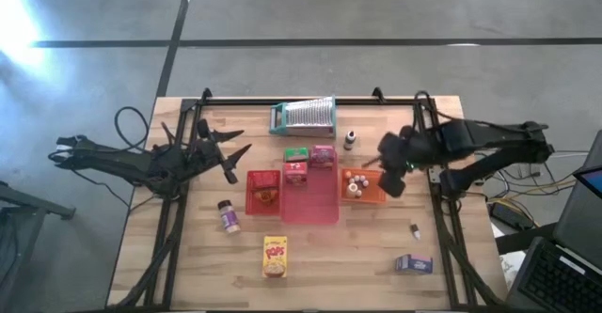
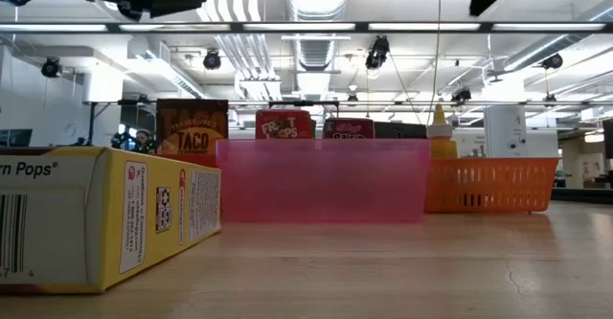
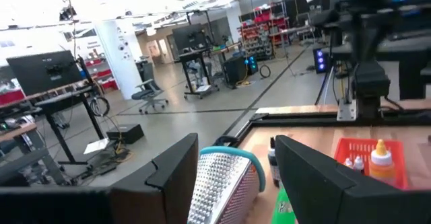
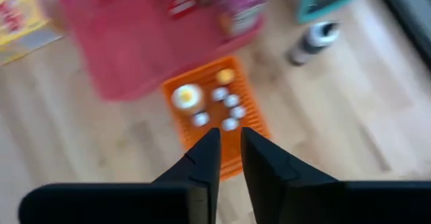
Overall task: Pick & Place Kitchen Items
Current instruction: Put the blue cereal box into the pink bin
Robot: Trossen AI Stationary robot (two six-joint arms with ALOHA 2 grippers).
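Note:
The kitchen items lie spread over the wooden table. Green, pink and red boxes stand at the far end of the pink tray. Small bottles stand in the orange tray. A yellow box, a spice jar, a dark bottle and a blue-purple box rest on the bare wood. My right gripper hangs above the orange tray, pointing down, all but shut with nothing in the narrow slit. At the table's left, my left gripper stays open and level.
A ribbed silver grater with a teal frame lies at the far edge. A red tray holding a brown packet sits left of the pink tray. A tiny item lies near the right rail. Bare wood shows along the near edge.

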